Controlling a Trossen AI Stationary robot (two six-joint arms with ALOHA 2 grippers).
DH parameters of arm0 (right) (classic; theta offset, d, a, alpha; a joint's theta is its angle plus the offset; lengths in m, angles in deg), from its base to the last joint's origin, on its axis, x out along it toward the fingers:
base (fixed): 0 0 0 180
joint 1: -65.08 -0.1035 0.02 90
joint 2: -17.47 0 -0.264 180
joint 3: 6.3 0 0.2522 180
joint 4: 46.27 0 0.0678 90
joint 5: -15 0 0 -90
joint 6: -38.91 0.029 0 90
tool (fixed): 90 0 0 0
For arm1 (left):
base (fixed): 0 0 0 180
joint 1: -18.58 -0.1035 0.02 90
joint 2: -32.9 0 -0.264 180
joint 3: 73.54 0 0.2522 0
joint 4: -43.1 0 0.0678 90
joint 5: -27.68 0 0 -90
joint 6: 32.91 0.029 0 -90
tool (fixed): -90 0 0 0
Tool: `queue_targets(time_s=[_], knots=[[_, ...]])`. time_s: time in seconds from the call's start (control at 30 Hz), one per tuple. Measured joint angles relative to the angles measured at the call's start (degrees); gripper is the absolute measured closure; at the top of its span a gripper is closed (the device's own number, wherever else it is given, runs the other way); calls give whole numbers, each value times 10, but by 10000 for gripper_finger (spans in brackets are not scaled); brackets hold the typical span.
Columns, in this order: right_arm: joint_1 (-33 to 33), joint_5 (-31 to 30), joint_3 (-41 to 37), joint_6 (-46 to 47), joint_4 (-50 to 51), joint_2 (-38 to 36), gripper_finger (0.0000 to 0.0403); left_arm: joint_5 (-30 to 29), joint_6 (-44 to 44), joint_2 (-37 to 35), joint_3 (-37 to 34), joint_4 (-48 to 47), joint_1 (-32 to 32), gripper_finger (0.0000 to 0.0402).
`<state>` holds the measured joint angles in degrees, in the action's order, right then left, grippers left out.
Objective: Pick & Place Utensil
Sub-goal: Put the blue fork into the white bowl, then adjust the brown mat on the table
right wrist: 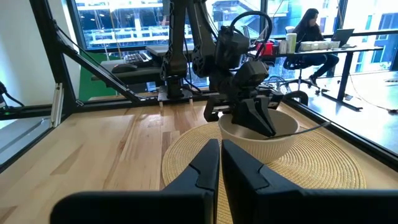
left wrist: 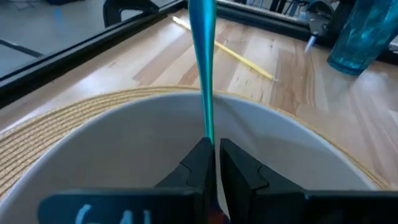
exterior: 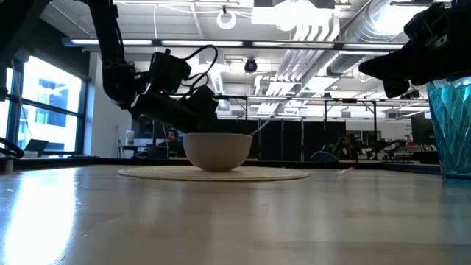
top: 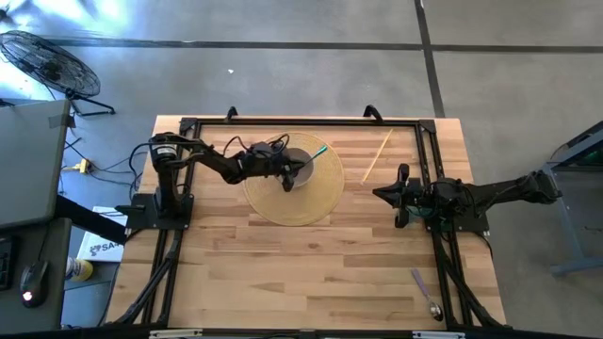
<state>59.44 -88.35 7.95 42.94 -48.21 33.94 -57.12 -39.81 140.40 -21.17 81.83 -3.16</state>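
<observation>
A white bowl [top: 309, 162] [exterior: 217, 151] stands on a round woven placemat [top: 301, 205] at the far middle of the table. My left gripper [top: 288, 182] [left wrist: 214, 152] hangs over the bowl's inside, shut on a thin teal utensil [left wrist: 203, 56]. The utensil's free end [top: 322, 149] sticks out past the bowl's far right rim. My right gripper [top: 380, 195] [right wrist: 220, 152] waits shut to the right of the placemat, pointing at the bowl [right wrist: 261, 143]. My left gripper pinches the teal utensil between its two fingers by one end [left wrist: 210, 134], over the inside of the bowl. The fingers slant down from the table's left and lie along the utensil. The utensil runs on forward across the bowl's far rim; whether it rests on the rim I cannot tell.
A yellow stick [top: 377, 155] [left wrist: 227, 50] lies on the table right of the placemat. A teal glass [left wrist: 364, 28] [exterior: 450, 125] stands near my right arm. A spoon with a purple handle [top: 426, 294] lies at the near right corner. Black rails frame the table's edges.
</observation>
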Motion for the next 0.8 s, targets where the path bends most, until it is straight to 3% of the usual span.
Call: queue_targets(time_s=[0.37, 0.8], knots=[[0, 0, 0, 0, 0, 0, 391, 0, 4, -2, 0, 2, 0, 370], [0, 0, 0, 0, 0, 0, 391, 17, 6, -69, 0, -5, 0, 369]])
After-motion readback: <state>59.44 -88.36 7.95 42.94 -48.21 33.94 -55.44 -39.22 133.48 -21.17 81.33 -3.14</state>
